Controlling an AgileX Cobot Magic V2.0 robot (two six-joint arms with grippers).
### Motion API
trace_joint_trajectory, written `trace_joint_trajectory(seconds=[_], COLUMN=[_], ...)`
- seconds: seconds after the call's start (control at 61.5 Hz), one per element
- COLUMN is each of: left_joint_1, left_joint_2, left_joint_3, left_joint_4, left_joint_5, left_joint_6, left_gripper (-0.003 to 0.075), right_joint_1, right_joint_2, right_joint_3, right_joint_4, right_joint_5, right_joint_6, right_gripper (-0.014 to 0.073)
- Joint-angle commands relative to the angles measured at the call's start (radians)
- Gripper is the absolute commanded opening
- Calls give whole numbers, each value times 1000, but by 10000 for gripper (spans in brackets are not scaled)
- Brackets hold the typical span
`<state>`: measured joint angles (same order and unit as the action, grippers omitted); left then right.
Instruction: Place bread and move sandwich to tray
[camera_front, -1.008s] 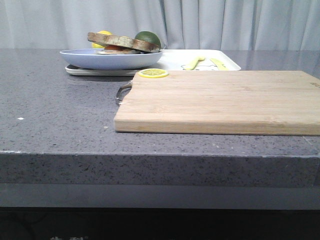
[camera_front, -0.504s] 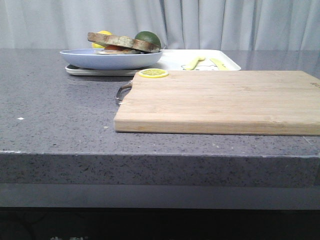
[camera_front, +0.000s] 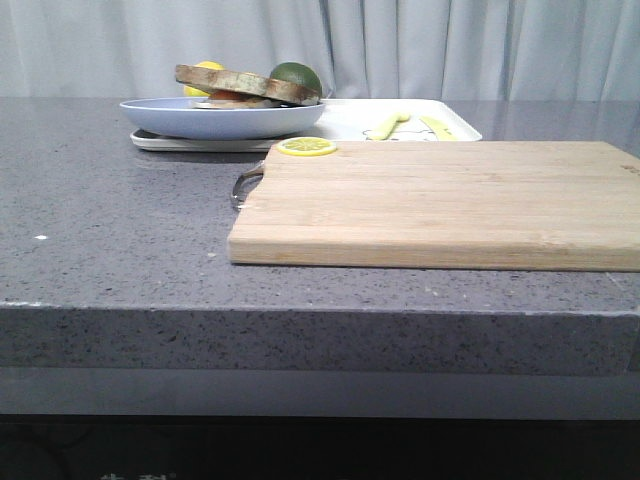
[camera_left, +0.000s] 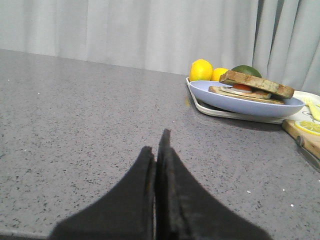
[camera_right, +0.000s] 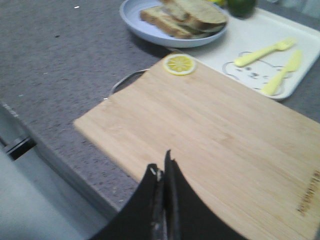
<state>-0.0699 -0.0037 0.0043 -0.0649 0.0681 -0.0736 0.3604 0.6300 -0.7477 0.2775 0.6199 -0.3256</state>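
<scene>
The sandwich (camera_front: 248, 86) sits assembled on the blue plate (camera_front: 160, 118), which rests on the tray (camera_front: 345, 125) at far left. Both steps appear complete. Left gripper (camera_left: 159, 150) and right gripper (camera_right: 163, 172) are clenched, empty. Next move: none required, in my judgement.

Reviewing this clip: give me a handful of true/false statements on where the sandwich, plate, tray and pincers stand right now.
1. The sandwich lies on the blue plate. True.
2. The plate sits on the wooden cutting board. False: it rests on the white tray.
3. A lemon slice lies at a corner of the cutting board. True.
4. The left pincer is wide open. False: its fingers are closed together, holding nothing.
5. The right pincer grips the bread. False: it is shut and empty, over the board.
</scene>
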Motion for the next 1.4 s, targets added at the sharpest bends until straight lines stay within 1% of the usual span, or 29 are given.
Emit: trace_joint_trajectory(seconds=[0.0, 0.049, 0.211, 0.276, 0.423, 0.537, 0.634, 0.78, 0.927, 1.382], left_joint_1=[-9, -9, -9, -9, -9, -9, -9, -9, -9, -9], left_joint_2=[-24, -24, -24, -24, -24, -24, -24, -24, -24, -24], left_joint_3=[1, 1, 1, 1, 1, 1, 1, 1, 1, 1], left_joint_4=[3, 3, 3, 3, 3, 3, 3, 3, 3, 3], left_joint_5=[-82, -82, -82, -82, -82, -82, -82, -82, -82, -82], left_joint_6=[-9, -9, -9, -9, -9, -9, -9, -9, -9, -9], left_gripper=[-20, -20, -20, -20, -20, -20, -20, -20, -20, -20], right_joint_1=[-103, -163, -314, -358, -389, -397, -399, -392, -355, -360], right_joint_2=[-90, -154, -338, -404, -535, -605, -639, -659, -659, -658], right_joint_3=[42, 104, 310, 392, 570, 659, 717, 771, 773, 773], right_joint_4=[-7, -7, -3, -3, 28, 80, 98, 97, 92, 92], right_joint_5=[-144, -211, -395, -447, -532, -562, -582, -614, -606, -606], right_joint_6=[-2, -2, -2, -2, -2, -2, -2, -2, -2, -2], right_gripper=[-71, -71, -71, -71, -71, -71, -71, -71, -71, -71])
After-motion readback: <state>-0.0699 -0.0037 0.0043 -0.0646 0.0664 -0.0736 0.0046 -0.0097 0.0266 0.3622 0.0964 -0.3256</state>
